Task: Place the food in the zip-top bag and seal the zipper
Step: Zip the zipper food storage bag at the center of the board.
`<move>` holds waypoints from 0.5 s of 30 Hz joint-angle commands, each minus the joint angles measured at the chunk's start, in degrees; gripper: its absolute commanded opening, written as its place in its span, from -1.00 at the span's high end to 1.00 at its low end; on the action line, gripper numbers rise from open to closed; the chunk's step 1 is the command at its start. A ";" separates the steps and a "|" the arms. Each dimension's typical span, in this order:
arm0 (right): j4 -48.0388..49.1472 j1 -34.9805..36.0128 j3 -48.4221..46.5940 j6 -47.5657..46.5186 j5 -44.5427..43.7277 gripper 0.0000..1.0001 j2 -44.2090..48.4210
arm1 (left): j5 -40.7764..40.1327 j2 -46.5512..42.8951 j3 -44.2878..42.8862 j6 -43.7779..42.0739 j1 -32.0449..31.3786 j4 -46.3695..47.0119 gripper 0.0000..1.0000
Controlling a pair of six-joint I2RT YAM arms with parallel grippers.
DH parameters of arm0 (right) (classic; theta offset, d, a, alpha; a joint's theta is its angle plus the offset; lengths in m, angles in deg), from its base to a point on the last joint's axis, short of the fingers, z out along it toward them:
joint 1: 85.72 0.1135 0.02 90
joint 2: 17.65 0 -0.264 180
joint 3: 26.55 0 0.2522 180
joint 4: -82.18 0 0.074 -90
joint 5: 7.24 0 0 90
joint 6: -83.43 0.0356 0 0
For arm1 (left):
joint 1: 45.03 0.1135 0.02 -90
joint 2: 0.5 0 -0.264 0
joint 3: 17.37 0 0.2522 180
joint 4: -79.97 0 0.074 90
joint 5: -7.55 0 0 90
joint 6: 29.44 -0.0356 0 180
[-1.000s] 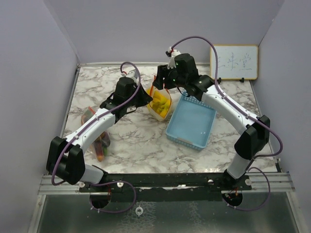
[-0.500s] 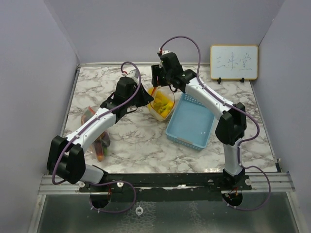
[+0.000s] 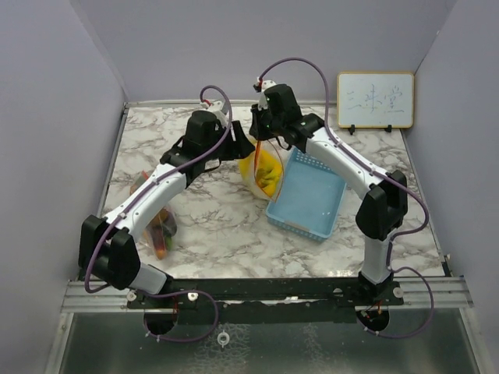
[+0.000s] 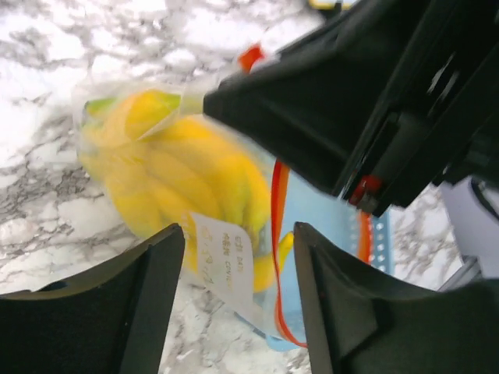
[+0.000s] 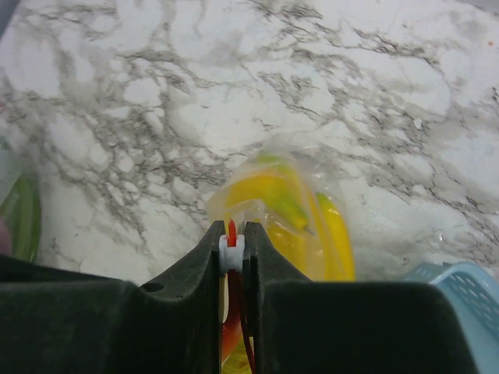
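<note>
A clear zip-top bag (image 3: 263, 173) holding yellow bananas (image 4: 179, 183) hangs over the marble table, beside the blue basket. Its orange zipper strip (image 4: 277, 226) runs down the bag's open edge. My right gripper (image 5: 231, 234) is shut on the white slider (image 5: 231, 251) at the top of the zipper, with the bananas (image 5: 290, 209) below it. My left gripper (image 4: 238, 234) is open, its fingers either side of the bag's white label (image 4: 222, 255) without touching it. In the top view the left gripper (image 3: 238, 148) sits just left of the right gripper (image 3: 261, 139).
A light-blue plastic basket (image 3: 312, 204) lies right of the bag, touching it. A second clear bag (image 3: 161, 224) with green and orange-red pieces lies at the left, partly under the left arm. A small whiteboard (image 3: 375, 100) leans on the back wall.
My left gripper has opened and let go of the bag's edge. The right gripper has closed on the zipper slider, and the bag now hangs more upright.
</note>
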 commanded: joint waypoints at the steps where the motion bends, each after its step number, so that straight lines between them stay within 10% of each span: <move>1: 4.16 -1.02 -1.12 -6.38 13.24 0.96 6.46 | -2.95 -5.70 -5.88 -17.25 0.56 -7.19 -0.52; 4: 3.24 -2.18 -1.50 -9.47 23.61 0.96 7.76 | -9.55 -12.85 -1.98 -29.32 0.85 -5.82 -0.96; 9: 2.04 -2.89 -0.25 -15.13 38.04 0.96 10.11 | -2.09 -25.83 10.25 -49.46 2.97 5.18 -0.97; 15: -0.78 -2.89 0.05 -20.90 47.76 0.94 11.14 | 10.59 -30.72 16.74 -52.96 5.72 7.84 -0.89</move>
